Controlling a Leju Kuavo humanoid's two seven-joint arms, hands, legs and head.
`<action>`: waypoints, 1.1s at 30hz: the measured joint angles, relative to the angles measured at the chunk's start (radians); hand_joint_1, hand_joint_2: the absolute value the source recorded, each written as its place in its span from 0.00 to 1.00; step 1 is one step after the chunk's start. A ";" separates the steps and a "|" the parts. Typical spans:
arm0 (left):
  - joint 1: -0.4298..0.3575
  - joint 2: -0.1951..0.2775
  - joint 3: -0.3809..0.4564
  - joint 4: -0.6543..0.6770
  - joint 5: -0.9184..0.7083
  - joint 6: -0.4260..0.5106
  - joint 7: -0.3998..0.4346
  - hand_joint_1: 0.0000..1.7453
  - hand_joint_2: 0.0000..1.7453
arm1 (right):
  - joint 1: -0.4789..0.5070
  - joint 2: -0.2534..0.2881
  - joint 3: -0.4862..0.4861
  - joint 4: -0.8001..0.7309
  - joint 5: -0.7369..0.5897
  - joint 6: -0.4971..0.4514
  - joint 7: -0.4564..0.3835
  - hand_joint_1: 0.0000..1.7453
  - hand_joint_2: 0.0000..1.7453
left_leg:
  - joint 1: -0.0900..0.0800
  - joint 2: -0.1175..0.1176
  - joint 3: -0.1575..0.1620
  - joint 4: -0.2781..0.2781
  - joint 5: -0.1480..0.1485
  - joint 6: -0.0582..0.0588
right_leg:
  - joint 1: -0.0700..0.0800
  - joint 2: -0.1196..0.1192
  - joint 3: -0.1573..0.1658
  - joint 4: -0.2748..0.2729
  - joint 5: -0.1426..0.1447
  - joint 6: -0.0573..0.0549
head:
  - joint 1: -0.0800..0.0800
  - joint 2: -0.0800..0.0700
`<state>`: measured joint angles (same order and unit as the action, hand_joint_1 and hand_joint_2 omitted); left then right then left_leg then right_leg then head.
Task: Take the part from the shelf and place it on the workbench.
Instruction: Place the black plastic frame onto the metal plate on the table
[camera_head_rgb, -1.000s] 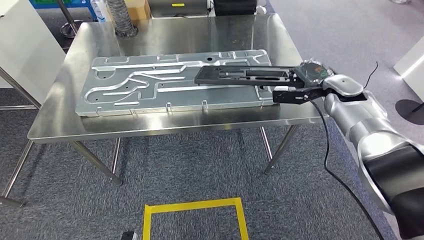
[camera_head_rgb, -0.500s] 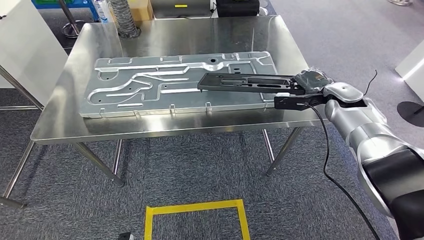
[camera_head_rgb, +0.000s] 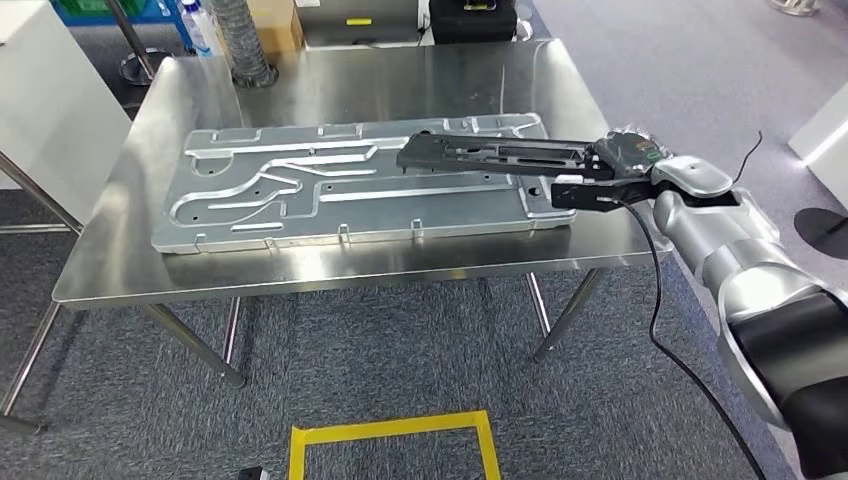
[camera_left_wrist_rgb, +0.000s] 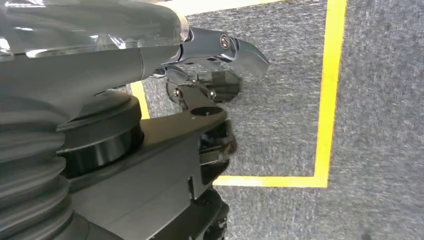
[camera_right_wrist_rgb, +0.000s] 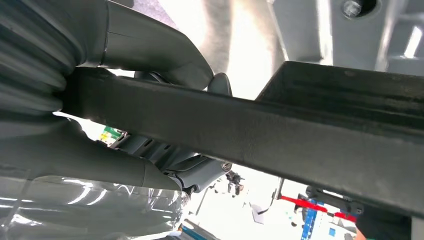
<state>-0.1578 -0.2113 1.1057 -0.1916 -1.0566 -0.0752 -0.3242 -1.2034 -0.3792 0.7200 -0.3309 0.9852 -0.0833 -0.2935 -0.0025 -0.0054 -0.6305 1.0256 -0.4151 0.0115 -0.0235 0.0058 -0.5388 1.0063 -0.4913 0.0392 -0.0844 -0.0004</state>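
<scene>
Your right robot hand clamps the part over the desk, at 2 o'clock; lower it next.

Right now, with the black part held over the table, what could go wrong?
1. The right robot hand holds the long black part by one end only; the far end could sag or twist in the grip.
2. The part is over the large grey metal plate, so lowering it may strike the plate's raised ribs and leave it lying unevenly.
3. The hand is near the table's right edge; a slip could send the part to the floor.
</scene>
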 joint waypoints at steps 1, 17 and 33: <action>0.000 0.000 0.000 0.000 0.000 0.000 0.000 0.00 1.00 | -0.001 0.000 0.000 0.000 0.000 0.000 -0.001 1.00 1.00 | -0.001 0.000 0.010 -0.011 -0.007 0.008 | -0.001 0.000 0.005 -0.001 0.003 0.006 | 0.000 0.000; -0.005 0.000 -0.001 0.001 -0.009 0.011 -0.020 0.00 1.00 | -0.009 -0.003 -0.002 0.018 0.007 0.016 -0.004 0.75 0.75 | -0.019 -0.016 0.307 -0.069 -0.183 0.023 | 0.016 0.001 -0.199 -0.028 0.209 -0.030 | 0.003 0.000; -0.011 0.000 -0.005 0.001 -0.002 0.013 -0.022 0.00 0.00 | -0.024 0.002 -0.018 0.015 -0.013 0.016 -0.008 0.00 0.00 | -0.026 0.001 0.144 -0.069 -0.070 0.040 | 0.019 0.010 -0.177 -0.034 0.210 -0.033 | 0.002 0.000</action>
<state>-0.1691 -0.2116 1.1006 -0.1907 -1.0591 -0.0618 -0.3458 -1.2275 -0.3774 0.7025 -0.3163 0.9721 -0.0673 -0.3010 -0.0284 -0.0048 -0.4870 0.9571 -0.4855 0.0512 -0.0046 0.0156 -0.7161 0.9724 -0.2812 0.0063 -0.0824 -0.0004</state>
